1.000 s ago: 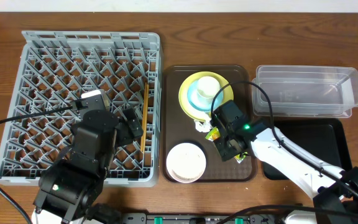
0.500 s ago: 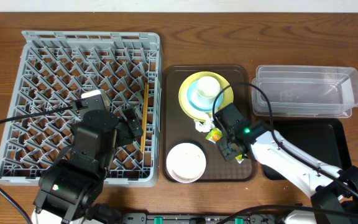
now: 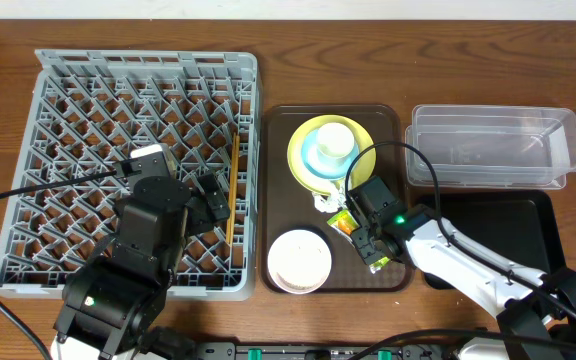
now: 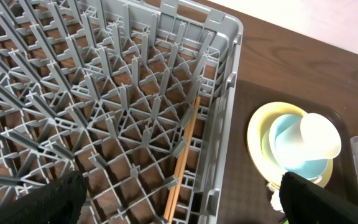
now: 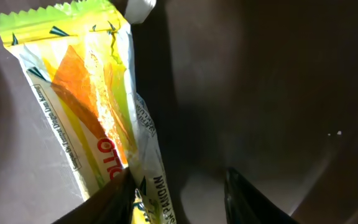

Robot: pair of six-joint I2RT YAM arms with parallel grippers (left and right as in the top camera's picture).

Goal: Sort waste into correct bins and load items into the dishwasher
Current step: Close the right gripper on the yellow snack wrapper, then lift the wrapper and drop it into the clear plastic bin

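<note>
The yellow-green snack wrapper [image 5: 86,93] lies on the brown tray [image 3: 280,190]. My right gripper [image 5: 179,199] hangs just above it with its jaws apart. The wrapper's end rests against the left finger and a gap separates it from the right one. From overhead the right gripper [image 3: 360,236] is over the wrapper [image 3: 343,222]. A crumpled tissue [image 3: 323,202] sits by the yellow-green plate [image 3: 303,165], which carries the light blue bowl [image 3: 315,160] and white cup [image 3: 336,140]. My left gripper [image 4: 179,205] is open above the dishwasher [image 3: 98,100], over the chopsticks [image 4: 182,155].
A white bowl [image 3: 299,260] stands at the front of the brown tray. The clear tub [image 3: 493,145] is at the back right, with the black tray [image 3: 533,225] in front of it. My right arm's cable loops above the tray.
My right gripper has come down a little over the wrapper and its jaws have widened. The left arm has not moved.
</note>
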